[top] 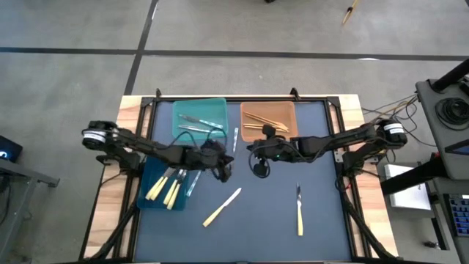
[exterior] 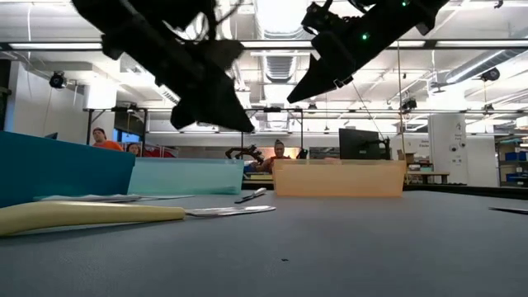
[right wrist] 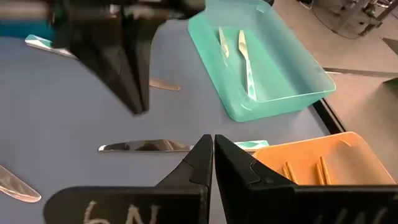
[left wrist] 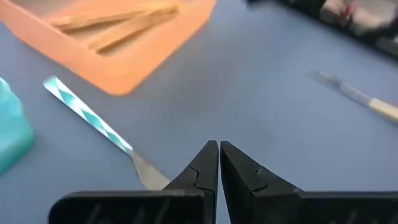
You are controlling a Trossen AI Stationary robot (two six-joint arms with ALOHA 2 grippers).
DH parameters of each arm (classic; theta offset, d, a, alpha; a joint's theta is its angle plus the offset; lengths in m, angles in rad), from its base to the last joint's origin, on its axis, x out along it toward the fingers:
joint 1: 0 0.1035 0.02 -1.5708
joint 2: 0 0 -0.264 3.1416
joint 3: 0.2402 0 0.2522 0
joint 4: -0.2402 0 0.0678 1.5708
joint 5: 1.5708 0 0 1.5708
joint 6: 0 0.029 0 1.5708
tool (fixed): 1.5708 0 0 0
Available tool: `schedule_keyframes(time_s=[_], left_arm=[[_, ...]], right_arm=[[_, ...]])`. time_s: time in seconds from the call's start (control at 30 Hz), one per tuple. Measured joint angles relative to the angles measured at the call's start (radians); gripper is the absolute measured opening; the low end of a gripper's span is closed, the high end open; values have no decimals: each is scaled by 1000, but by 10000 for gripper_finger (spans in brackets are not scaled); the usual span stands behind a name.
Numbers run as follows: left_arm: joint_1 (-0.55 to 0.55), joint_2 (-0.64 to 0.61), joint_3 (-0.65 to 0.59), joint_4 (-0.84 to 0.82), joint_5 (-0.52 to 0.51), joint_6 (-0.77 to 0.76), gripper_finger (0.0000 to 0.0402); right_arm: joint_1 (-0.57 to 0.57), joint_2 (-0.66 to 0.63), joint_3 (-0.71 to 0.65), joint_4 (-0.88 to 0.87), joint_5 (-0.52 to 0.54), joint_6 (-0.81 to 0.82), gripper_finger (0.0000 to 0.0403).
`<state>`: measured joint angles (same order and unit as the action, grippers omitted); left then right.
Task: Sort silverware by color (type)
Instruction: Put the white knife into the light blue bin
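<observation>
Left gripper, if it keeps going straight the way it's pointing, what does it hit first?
Probably bare mat: the shut left gripper points into the gap between the orange bin and a pale-handled utensil. Depth is unclear.

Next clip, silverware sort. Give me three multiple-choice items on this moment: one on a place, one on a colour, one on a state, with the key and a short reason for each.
1. Where does the striped-handled piece lie?
A. in the orange bin
B. on the mat between the teal bin and the orange bin
C. in the dark blue bin

2. What colour is the bin holding the tan pieces?
A. orange
B. teal
C. dark blue

3. How do the left tool and right tool stand?
A. both wide open
B. both shut and empty
C. each shut on a utensil

Key: 1 B, the high view shows it on the mat in the gap beside the teal bin. 2 A, the tan pieces lie in the orange one. 3 B, each wrist view shows fingertips together with nothing between them.
</observation>
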<state>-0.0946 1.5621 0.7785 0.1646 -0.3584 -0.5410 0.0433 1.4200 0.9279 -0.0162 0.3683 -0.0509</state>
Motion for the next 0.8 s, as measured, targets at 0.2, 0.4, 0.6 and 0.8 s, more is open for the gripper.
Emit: schedule_keyframes(time_s=[0.2, 0.4, 0.6, 0.8], left_arm=[[-9, 141, 110, -111, -57, -32, 0], [-9, 226, 152, -141, -97, -67, 0], [-7, 250, 152, -145, -157, -83, 0], [8, 253, 152, -142, -183, -96, 0]], right_arm=[[0, 1, 0, -4, 0, -2, 9], [5, 2, -1, -9, 0, -3, 9], [4, 2, -1, -9, 0, -12, 9], [4, 2, -1, -1, 0, -17, 9]])
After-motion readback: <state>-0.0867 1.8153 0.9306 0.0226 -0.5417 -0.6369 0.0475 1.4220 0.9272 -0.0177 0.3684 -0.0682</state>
